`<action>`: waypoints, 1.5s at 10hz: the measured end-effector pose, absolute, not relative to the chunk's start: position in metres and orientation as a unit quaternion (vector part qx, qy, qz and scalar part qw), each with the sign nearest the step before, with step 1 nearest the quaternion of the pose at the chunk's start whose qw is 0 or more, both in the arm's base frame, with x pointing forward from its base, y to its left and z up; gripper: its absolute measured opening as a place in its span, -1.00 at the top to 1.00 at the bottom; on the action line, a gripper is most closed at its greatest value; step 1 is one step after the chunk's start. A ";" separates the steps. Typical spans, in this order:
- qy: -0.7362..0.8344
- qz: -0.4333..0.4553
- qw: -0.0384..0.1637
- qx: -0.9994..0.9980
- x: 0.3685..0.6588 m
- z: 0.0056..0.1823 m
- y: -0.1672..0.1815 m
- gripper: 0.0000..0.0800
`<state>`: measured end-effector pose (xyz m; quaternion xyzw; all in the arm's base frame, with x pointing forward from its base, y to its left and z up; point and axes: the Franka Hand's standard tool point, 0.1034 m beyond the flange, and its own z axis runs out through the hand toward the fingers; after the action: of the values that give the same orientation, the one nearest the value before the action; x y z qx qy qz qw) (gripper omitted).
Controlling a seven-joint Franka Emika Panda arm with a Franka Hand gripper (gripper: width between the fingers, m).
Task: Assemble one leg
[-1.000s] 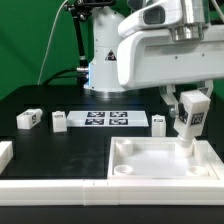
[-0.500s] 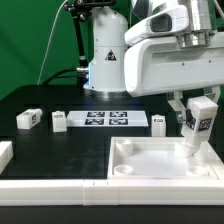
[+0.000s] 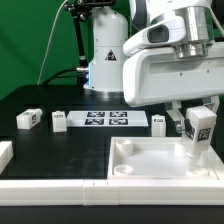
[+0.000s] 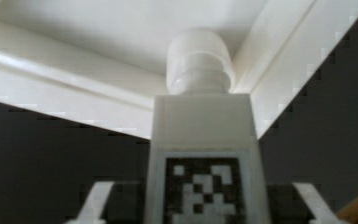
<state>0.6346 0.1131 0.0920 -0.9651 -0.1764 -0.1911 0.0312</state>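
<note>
My gripper is shut on a leg, a small white block with a black-and-white tag, and holds it upright. The leg's lower end hangs over the corner of the large white tray-like part at the exterior view's right. In the wrist view the leg runs out between my fingers, and its rounded white tip points into the tray's corner. Three more legs lie on the black table: two at the exterior view's left and one near the tray.
The marker board lies flat behind the tray. A white part shows at the exterior view's left edge. A long white bar runs along the front. The arm's base stands at the back.
My gripper has lowered the leg a little over the tray's right-hand corner. The loose legs have not moved.
</note>
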 end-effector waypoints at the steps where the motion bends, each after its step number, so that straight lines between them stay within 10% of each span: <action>1: -0.174 -0.204 0.029 -0.963 0.638 0.089 0.111 0.27; 15: -0.177 -0.220 0.030 -0.959 0.630 0.072 0.119 0.07</action>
<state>0.6300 0.1194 0.0721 -0.9590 -0.1766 -0.2197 0.0303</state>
